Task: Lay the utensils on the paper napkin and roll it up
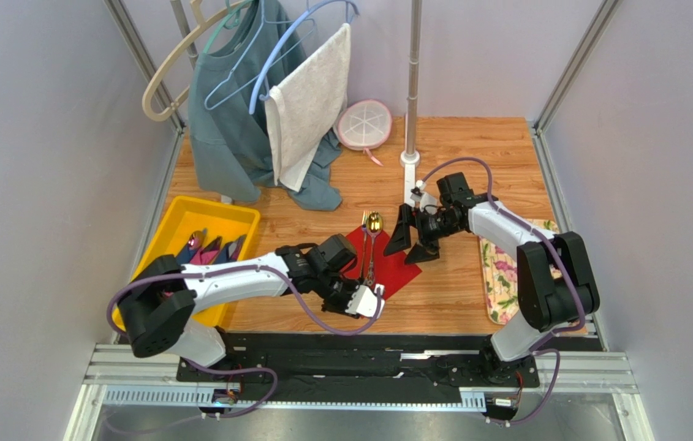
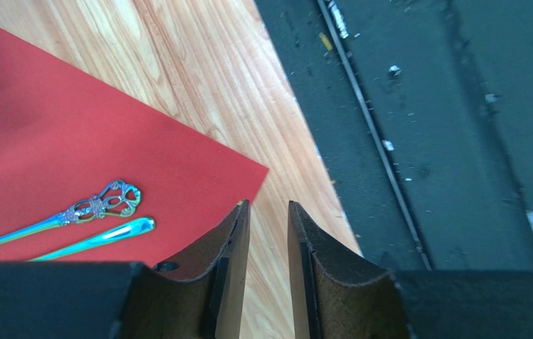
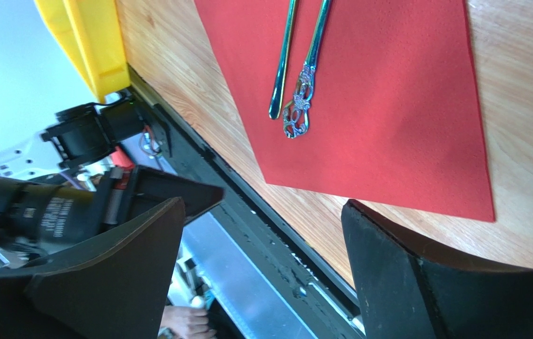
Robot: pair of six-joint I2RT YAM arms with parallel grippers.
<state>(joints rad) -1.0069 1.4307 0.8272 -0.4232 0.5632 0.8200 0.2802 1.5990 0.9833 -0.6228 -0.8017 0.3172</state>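
**Cutlery laid on the red napkin**

The wooden counter (image 1: 470, 156) carries a red napkin (image 1: 396, 262), lying flat a little toward 6 o'clock from its middle. The right tool (image 1: 412, 246) hovers at the napkin's 2 o'clock edge, jaws wide apart and empty. The left tool (image 2: 269, 212) sits at the 6 o'clock corner, jaws almost together with a slim gap and nothing between them. Two gold utensils (image 1: 373, 225) rest side by side on the napkin, heads toward 12 o'clock.
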